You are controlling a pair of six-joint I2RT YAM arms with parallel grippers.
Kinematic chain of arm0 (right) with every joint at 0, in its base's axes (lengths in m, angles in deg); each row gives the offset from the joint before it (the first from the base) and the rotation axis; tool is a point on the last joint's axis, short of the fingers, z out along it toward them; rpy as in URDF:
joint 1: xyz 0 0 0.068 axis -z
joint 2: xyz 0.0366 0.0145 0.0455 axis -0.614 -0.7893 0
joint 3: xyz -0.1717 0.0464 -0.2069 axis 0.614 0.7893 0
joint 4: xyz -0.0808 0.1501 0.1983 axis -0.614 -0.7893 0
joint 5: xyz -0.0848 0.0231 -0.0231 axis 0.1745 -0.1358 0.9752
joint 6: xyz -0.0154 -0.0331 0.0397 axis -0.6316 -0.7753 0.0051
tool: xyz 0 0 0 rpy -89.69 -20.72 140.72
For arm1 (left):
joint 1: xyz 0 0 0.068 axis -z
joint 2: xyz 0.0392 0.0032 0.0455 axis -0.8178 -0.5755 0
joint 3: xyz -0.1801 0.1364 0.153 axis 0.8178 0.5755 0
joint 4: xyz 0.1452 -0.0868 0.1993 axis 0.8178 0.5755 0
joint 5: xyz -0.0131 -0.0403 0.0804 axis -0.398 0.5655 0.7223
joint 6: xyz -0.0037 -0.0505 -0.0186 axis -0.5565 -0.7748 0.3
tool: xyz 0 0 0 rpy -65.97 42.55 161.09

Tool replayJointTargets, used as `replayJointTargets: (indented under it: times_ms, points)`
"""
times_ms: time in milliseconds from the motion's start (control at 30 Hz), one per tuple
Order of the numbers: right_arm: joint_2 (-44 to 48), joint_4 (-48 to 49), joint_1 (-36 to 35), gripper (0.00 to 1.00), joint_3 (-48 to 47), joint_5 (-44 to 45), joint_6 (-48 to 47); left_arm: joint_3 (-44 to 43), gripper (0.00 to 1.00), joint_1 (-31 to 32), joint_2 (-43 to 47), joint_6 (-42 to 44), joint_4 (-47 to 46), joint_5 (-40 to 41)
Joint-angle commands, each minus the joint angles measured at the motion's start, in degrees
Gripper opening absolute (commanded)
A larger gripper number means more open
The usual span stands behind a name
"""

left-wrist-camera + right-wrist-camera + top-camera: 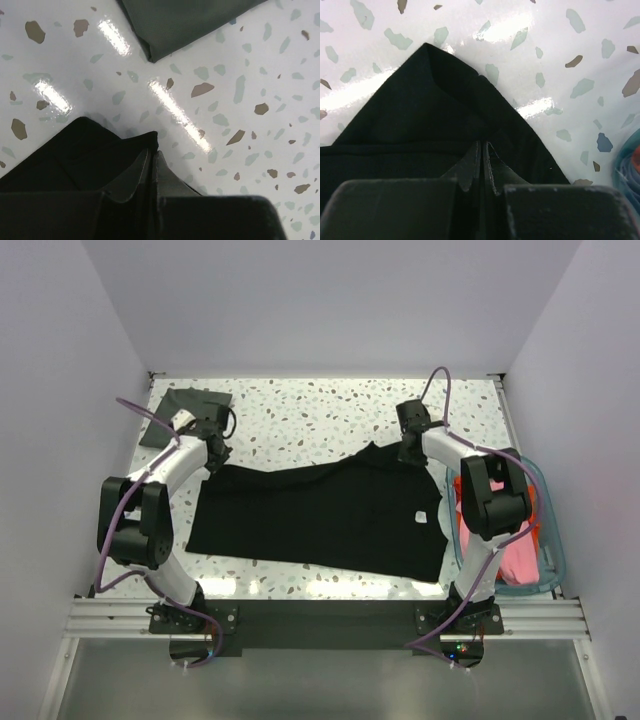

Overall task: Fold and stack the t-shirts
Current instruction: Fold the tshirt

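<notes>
From above, the large plain black cloth t-shirt (320, 515) lay spread on the speckled white table (300, 420), with the dark grey folded shirt (185, 408) at the far left.

In the left wrist view, the left gripper (154, 152) pinched the black shirt's far-left corner.

In the right wrist view, the right gripper (484, 150) was closed tight on its far-right corner.

The right arm (490, 502) covers much of the blue-rimmed bin (552, 538), so the pink t-shirt (520, 562) and orange t-shirt (539, 528) show only in slivers. The white tag (421, 517) on the black t-shirt (320, 515) is too small to read. The left wrist view cuts the grey t-shirt (190, 22) off at its top edge.
</notes>
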Motion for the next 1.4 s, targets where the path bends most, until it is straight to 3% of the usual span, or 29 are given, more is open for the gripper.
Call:
replayJointTargets:
  times_ms: [0,367,667,867,1200,1367]
  points:
    - [2.52,-1.22,0.09,0.00,-5.18,2.32,-0.09,-4.28,0.00,-1.35,0.06,3.29,-3.22,0.94]
    - [0.86,-1.22,0.18,0.00,-18.54,7.41,-4.66,-13.51,0.00,-2.84,-7.50,11.99,-13.84,-1.70]
    - [-2.48,3.44,0.97,0.00,-24.87,11.38,-9.14,-17.73,0.00,-5.48,-14.88,14.81,-21.05,-5.83]
    - [-6.70,1.24,1.32,0.00,-30.85,11.38,-10.20,-19.67,0.00,-6.71,-18.58,17.44,-25.98,-10.92]
    - [-2.49,-3.94,1.23,0.00,-28.67,12.08,-8.45,-15.72,0.00,-7.68,-17.44,18.06,-31.35,-18.22]
    - [5.32,-6.05,1.06,0.00,-19.80,10.94,-5.46,-11.42,0.00,-8.12,-14.19,16.92,-32.85,-19.63]
